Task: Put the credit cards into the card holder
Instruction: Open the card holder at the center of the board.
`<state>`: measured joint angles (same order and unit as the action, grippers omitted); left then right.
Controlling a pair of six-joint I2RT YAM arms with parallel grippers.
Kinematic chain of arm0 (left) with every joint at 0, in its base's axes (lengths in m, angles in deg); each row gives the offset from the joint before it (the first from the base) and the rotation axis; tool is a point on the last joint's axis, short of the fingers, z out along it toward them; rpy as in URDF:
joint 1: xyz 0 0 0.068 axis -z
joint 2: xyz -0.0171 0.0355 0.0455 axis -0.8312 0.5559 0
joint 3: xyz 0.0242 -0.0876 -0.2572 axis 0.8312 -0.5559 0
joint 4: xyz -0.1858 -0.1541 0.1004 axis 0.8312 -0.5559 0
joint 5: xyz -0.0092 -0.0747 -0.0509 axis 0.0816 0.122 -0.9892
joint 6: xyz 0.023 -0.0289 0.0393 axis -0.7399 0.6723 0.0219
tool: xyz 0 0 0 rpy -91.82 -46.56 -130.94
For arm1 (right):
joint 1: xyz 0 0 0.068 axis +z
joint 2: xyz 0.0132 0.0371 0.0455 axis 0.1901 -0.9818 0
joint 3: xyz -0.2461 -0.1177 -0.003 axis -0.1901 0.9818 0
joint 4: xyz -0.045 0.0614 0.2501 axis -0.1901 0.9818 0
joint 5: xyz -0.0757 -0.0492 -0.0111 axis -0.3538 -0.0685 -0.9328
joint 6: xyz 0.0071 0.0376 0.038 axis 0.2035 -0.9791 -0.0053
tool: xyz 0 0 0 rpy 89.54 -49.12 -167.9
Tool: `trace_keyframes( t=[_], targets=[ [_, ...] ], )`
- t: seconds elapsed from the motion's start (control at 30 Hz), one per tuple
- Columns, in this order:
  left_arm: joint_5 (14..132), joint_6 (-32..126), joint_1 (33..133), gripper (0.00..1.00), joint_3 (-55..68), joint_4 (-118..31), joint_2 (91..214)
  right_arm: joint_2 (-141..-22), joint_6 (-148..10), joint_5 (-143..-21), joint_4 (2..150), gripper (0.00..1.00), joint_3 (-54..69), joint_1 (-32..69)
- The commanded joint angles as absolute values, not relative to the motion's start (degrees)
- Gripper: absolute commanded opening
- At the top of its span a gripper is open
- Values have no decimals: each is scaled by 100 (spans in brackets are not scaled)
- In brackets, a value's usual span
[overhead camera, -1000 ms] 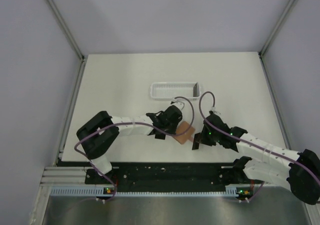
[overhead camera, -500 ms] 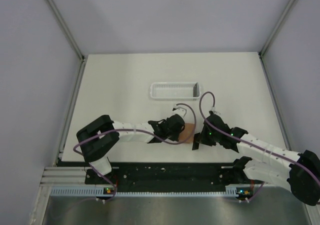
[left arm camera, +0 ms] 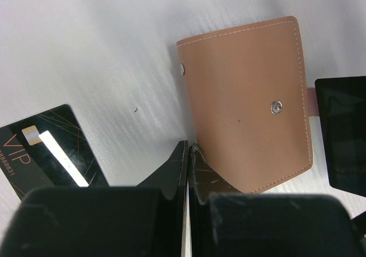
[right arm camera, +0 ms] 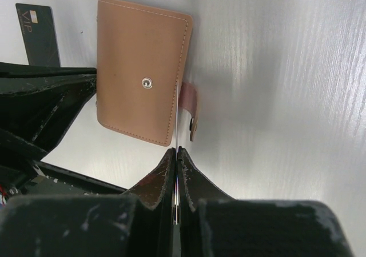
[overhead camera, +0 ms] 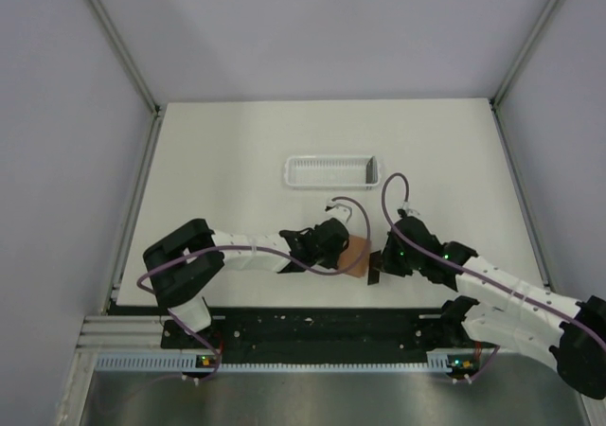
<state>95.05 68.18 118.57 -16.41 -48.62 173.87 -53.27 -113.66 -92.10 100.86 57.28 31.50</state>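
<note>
Looking at the card holder (left arm camera: 246, 103) lying closed and flat on the white table (left arm camera: 86, 40). Got the left gripper (left arm camera: 187, 154) pinched shut with nothing in it, tips at the holder's edge — VIP card (left arm camera: 46, 154) flat just beside. Got the right gripper (right arm camera: 176, 154) clamped on the other card (left arm camera: 343, 134), held on edge right by the holder's opposite side.

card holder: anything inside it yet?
The card holder lies folded shut, snap stud up, so its inside is hidden. Two cards show outside it: the VIP card flat on the table beside it, the second card pinched in the right gripper.
</note>
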Motion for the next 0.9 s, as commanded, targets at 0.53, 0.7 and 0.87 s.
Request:
trace_keyframes(
  t=[0.53, 0.7, 0.87],
  targets=[
    [9373, 7049, 11959, 0, -1974, -5093, 17315, -5681, -11491, -9627, 10353, 0, 5294, 3070],
    [9364, 7120, 12065, 0, -1956, -5084, 17358, -5813, -11386, -9584, 10292, 0, 5206, 3009],
    [9364, 7164, 12153, 0, -1912, -5075, 17420, -5953, -11315, -9496, 10213, 0, 5153, 2974]
  ],
)
